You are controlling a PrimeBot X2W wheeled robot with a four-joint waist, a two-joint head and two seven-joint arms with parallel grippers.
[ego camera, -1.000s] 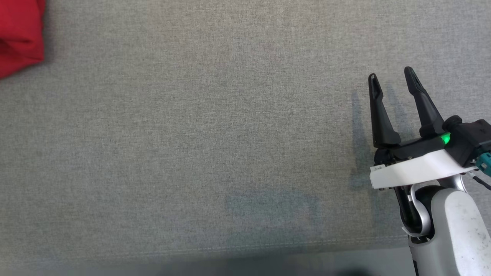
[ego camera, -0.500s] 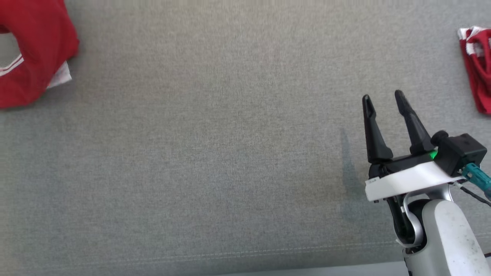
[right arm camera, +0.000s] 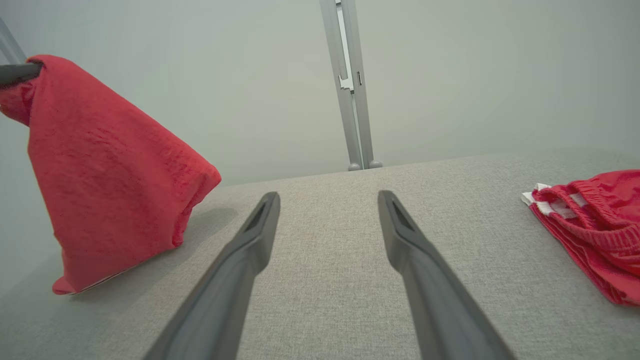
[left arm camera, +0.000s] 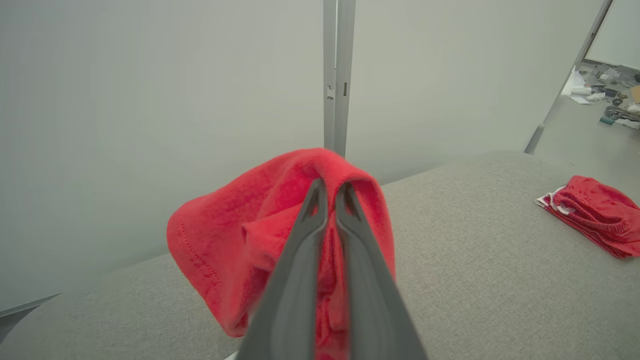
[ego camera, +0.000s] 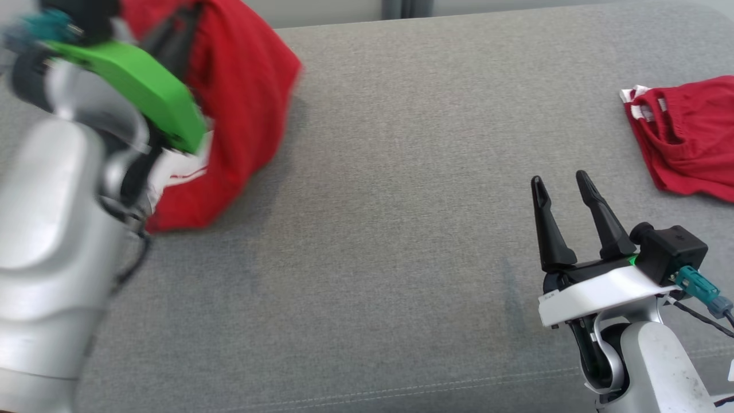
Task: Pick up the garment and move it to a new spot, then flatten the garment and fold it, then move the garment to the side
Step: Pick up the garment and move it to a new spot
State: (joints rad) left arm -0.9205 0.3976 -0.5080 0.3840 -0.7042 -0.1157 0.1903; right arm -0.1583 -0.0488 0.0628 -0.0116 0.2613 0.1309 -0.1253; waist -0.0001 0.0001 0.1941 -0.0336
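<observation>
A red garment [ego camera: 246, 103] with white trim hangs from my left gripper [left arm camera: 330, 187], whose two dark fingers are shut on a fold near its top. Its lower end still rests on the grey fabric surface [ego camera: 401, 201] at the far left. From the right wrist the garment [right arm camera: 110, 175] looks like a draped cone pulled up at the upper left. My left arm [ego camera: 51, 229] with its green gripper body is blurred at the left. My right gripper [ego camera: 559, 180] stands open at the lower right, with nothing between its fingers [right arm camera: 260, 225].
A second red garment [ego camera: 688, 137] with white-striped trim lies folded at the right edge of the surface, apart from both grippers. A pale wall with a metal post [right arm camera: 350, 85] rises behind the far edge. Clutter lies on the floor far right [left arm camera: 610, 100].
The head camera has tilted up, bringing the far edge into view. My left arm now shows at the left, lifting the red garment. The right gripper stays open.
</observation>
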